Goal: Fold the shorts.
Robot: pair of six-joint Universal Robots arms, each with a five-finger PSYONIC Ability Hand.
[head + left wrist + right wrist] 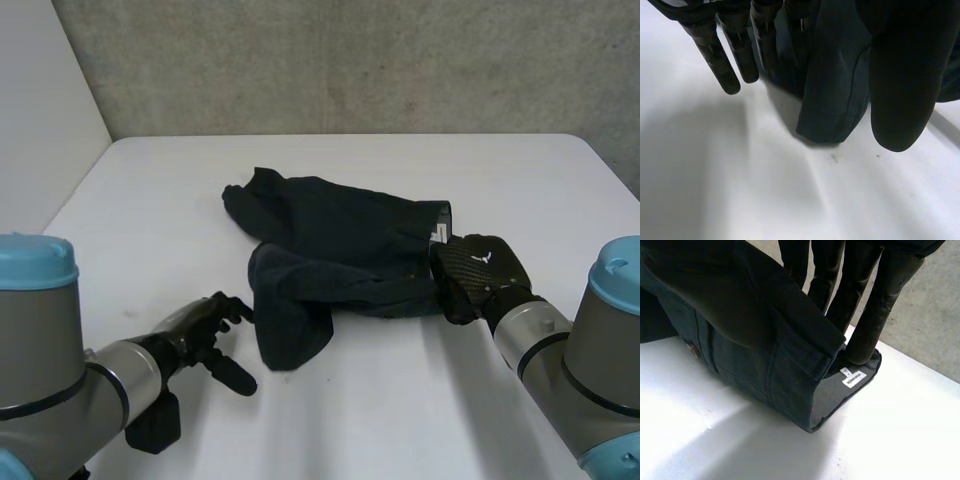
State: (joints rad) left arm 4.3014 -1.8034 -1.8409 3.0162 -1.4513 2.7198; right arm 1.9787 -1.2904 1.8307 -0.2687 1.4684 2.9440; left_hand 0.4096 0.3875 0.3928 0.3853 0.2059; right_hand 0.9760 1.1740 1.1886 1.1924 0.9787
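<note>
Two hands flank the shorts point(340, 250), lying lengthwise across the bench point(400, 420): my right hand point(480, 268) pinches the waistband point(805, 347), my left hand point(195, 335) hangs released just beside the leg hem point(825, 125).

Soft, even light fills the scene. The white table point(380, 420) is bright and shows no hard glare, and the grey wall point(350, 60) on the far side is flatly lit. The dark shorts point(340, 245) read almost black, with their folds marked only by a faint sheen. A soft-edged shadow lies along their near side. In the right wrist view the table shades to grey beside the waistband.
</note>
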